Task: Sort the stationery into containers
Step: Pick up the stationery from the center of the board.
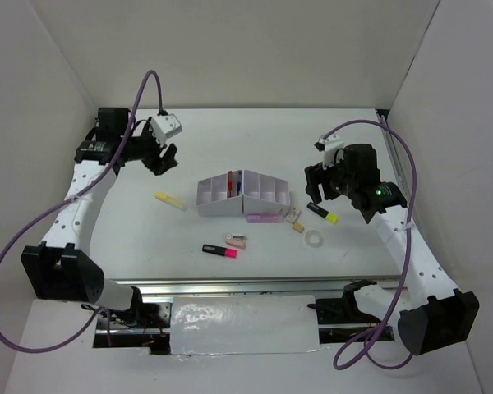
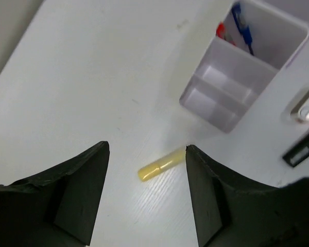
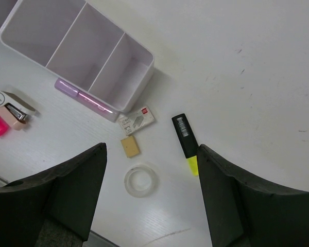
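Now I'm hovering the L pincer (image 2: 147, 148), open & empty, over the cream stick (image 2: 162, 163); R pincer (image 3: 150, 149) is hanging open above the black-yellow highlighter (image 3: 185, 141) on the surface (image 3: 257, 62).

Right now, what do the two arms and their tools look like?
The left arm and right arm have white links dotted with small holes, joined by black housings. A purple cable loops off each. The left tool and right tool each carry two broad, matte black fingers. A green light glows on the right arm's wrist housing.
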Tool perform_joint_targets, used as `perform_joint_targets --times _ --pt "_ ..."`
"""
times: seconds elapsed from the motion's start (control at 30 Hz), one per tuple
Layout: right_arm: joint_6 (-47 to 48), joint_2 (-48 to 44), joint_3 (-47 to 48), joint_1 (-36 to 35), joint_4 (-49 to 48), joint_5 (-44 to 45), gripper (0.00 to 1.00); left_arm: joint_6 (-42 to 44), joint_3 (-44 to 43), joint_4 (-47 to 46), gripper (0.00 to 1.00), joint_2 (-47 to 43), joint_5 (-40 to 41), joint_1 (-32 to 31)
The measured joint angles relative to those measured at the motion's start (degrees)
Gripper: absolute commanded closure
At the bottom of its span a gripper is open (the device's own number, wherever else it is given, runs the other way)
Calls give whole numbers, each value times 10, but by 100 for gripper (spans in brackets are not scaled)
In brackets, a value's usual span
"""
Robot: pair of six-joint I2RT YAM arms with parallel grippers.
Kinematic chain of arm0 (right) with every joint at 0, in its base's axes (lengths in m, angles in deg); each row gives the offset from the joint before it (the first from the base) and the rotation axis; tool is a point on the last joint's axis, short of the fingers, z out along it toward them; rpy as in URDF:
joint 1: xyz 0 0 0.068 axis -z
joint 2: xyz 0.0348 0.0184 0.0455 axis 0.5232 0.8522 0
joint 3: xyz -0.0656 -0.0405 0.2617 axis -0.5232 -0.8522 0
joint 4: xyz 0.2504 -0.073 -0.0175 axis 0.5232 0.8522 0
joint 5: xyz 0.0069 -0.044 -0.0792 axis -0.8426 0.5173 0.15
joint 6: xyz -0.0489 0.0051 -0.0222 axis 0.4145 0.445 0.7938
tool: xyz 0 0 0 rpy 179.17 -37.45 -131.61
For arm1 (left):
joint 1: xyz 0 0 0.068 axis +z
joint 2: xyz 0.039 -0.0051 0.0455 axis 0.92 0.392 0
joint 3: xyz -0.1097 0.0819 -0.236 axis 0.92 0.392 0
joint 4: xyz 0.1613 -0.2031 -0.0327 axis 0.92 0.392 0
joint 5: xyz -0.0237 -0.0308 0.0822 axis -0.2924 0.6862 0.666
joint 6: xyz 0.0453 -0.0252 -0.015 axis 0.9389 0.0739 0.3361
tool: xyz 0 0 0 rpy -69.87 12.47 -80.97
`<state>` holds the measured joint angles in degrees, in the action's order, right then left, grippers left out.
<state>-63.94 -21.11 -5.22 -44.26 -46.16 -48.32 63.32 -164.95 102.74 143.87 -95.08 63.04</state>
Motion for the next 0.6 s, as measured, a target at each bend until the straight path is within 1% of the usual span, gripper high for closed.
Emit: perform_joint_targets --times 0.1,0.2,0.27,0.33,0.4,0.6 --pt "0 0 0 0 0 -2 23 147 -49 115 28 66 -26 43" --pt "0 3 0 -1 0 -5 23 251 -82 185 28 153 -38 79" --pt "1 7 0 -2 0 -5 23 302 -85 212 27 200 -35 96" --pt "1 12 0 -2 0 -5 23 346 -85 233 26 237 -21 106" --pt "1 16 0 -2 0 -5 23 378 -85 244 26 259 -6 103" --pt "1 21 0 -2 0 -5 23 451 -85 242 23 299 33 67"
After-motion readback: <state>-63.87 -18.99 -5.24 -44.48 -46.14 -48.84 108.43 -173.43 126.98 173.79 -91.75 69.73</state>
